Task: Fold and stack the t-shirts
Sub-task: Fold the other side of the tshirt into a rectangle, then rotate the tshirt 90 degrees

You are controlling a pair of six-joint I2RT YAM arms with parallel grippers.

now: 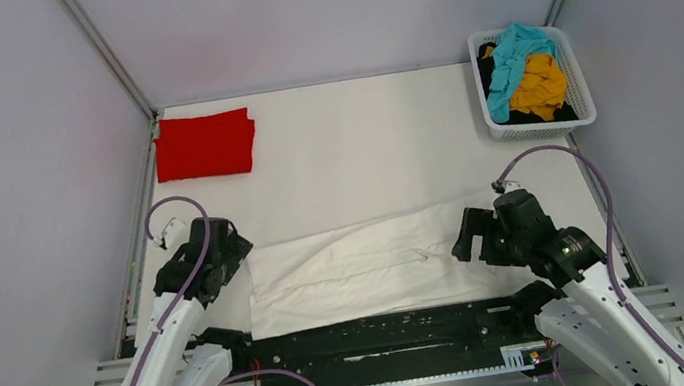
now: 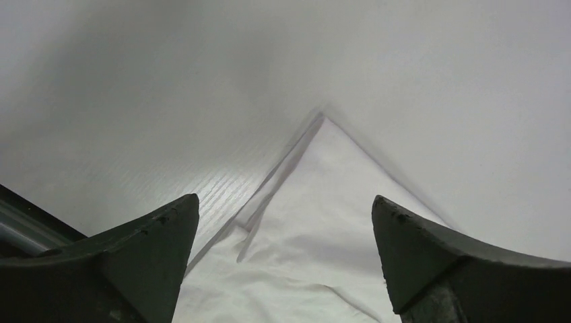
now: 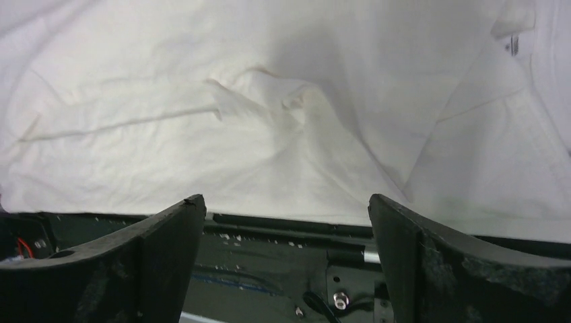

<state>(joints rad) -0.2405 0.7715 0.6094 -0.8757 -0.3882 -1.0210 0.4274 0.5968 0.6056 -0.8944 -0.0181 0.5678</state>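
Near edge: left gripper [image 2: 286,208] has its fingers spread wide with nothing between them, and hangs over a pointed corner of the white t-shirt [image 1: 369,270]. Right gripper [image 3: 286,208] is likewise spread and empty, over the shirt's near hem. The white shirt lies between the two arms as a long band with creases, probably part-folded and not finished. Far left corner of the table [image 1: 362,150]: red t-shirt [image 1: 205,145], folded into a neat rectangle, judged done and the likely base of the stack. Far right: basket [image 1: 541,132] holding the teal t-shirt [image 1: 511,58], mustard t-shirt [image 1: 540,84] and black t-shirt [image 1: 564,111] in a heap, all unfolded. So one is done, one is in hand and three are left. Only the right wrist view shows the neck label [image 3: 513,44]; the top view also shows the rumpled patch mid-cloth and the hem lapping the black rail [image 3: 283,256]. Only the top view shows the red shirt and the basket.
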